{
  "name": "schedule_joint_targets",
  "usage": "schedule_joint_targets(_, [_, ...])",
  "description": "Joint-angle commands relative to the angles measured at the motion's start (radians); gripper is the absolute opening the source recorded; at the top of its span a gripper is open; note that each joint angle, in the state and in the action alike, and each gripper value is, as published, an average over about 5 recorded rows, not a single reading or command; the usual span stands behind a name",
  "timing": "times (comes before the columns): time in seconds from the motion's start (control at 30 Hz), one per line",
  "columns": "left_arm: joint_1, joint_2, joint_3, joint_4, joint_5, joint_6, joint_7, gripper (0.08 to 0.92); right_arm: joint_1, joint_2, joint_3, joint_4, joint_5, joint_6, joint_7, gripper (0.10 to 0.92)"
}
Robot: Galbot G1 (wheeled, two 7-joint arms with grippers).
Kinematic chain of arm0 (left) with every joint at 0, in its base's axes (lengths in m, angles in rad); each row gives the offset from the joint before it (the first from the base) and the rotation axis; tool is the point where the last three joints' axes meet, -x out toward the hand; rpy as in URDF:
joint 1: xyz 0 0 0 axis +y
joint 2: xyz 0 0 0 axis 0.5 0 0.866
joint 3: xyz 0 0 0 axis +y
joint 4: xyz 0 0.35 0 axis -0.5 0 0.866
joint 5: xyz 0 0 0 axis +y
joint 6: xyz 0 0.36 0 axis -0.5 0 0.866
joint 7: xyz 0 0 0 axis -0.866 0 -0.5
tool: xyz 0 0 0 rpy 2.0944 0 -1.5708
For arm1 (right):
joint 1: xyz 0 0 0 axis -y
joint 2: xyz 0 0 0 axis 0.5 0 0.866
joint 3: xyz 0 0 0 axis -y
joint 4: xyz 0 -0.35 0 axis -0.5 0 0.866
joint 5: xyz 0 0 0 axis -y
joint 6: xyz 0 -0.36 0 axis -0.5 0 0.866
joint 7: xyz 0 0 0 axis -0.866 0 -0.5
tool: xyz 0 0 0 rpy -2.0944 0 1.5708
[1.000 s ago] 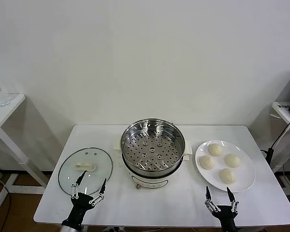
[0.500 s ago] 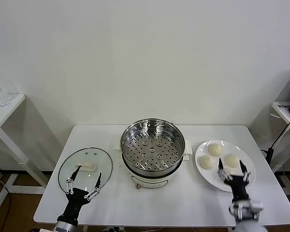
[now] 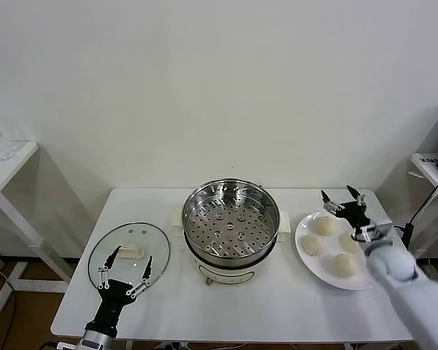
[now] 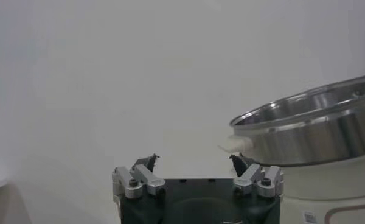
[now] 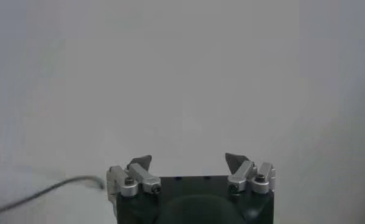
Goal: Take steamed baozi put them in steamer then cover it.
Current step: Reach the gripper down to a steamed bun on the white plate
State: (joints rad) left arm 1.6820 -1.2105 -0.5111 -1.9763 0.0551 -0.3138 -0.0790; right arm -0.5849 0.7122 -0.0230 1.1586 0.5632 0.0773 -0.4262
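The right gripper [image 3: 342,195] has its jaws spread apart and holds nothing, raised over the far edge of the flat white plate [image 3: 368,278], which carries four small cream-white pleated baozi buns [image 3: 325,226]. The left gripper [image 3: 125,258], jaws likewise apart and holding nothing, sits at the near edge of the round clear glass cover [image 3: 154,245] with its cream handle, lying flat on the white table [image 3: 277,305]. Between cover and plate stands the shiny stainless-steel steamer [image 3: 231,223], uncovered, its perforated tray bare, on a white base
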Motion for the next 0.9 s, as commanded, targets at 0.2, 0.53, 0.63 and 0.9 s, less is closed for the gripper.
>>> schedule_joint_targets(0.2, [0.007, -0.010, -0.011, -0.005, -0.004, -0.002, -0.001, 0.823, 0.612, 0.017, -0.457, -0.454, -0.556, 0.040, -0.838, 0.823])
schedule_joint_targets(0.53, [0.010, -0.013, -0.011, -0.004, -0.004, -0.005, -0.002, 0.823, 0.658, 0.132, -0.525, -0.516, -0.765, 0.102, -0.802, 0.823])
schedule_joint_targets(0.63, [0.012, -0.014, -0.012, -0.005, -0.004, -0.008, -0.002, 0.823, 0.656, 0.160, -0.524, -0.538, -0.805, 0.110, -0.804, 0.823])
schedule_joint_targets(0.9, [0.019, -0.020, -0.016, 0.001, -0.003, -0.018, -0.002, 0.823, 0.636, 0.229, -0.488, -0.617, -0.880, 0.133, -0.770, 0.823])
